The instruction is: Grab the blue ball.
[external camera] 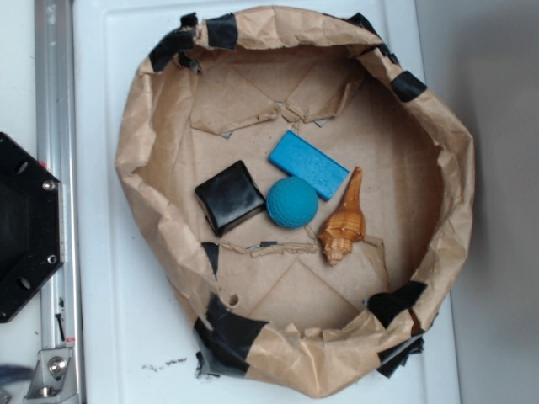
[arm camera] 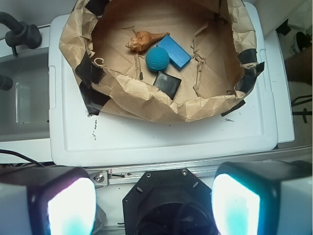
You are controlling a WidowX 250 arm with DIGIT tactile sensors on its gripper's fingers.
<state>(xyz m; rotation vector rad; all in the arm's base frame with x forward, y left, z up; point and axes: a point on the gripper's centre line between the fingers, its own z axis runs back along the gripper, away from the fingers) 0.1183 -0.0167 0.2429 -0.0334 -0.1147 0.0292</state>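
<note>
The blue ball [external camera: 292, 202] [arm camera: 157, 59], a teal dimpled sphere, rests in the middle of a brown paper basin [external camera: 152, 210] [arm camera: 146, 105]. It sits between a black square block [external camera: 229, 197] [arm camera: 167, 83] and an orange seashell [external camera: 343, 223] [arm camera: 145, 40], touching or nearly touching a flat bright-blue block [external camera: 308, 164] [arm camera: 174, 51]. In the wrist view my gripper [arm camera: 153, 205] is open, its two pale fingers [arm camera: 71, 208] wide apart at the bottom corners, high above the robot base and well short of the basin. The exterior view does not show the gripper.
The basin's crumpled paper walls are patched with black tape [external camera: 223, 332] and stand on a white lid [external camera: 109, 320] [arm camera: 146, 142]. The black robot base [external camera: 25, 227] [arm camera: 166, 196] and a metal rail [external camera: 52, 101] lie beside it. A grey sink [arm camera: 22, 107] is at the left of the wrist view.
</note>
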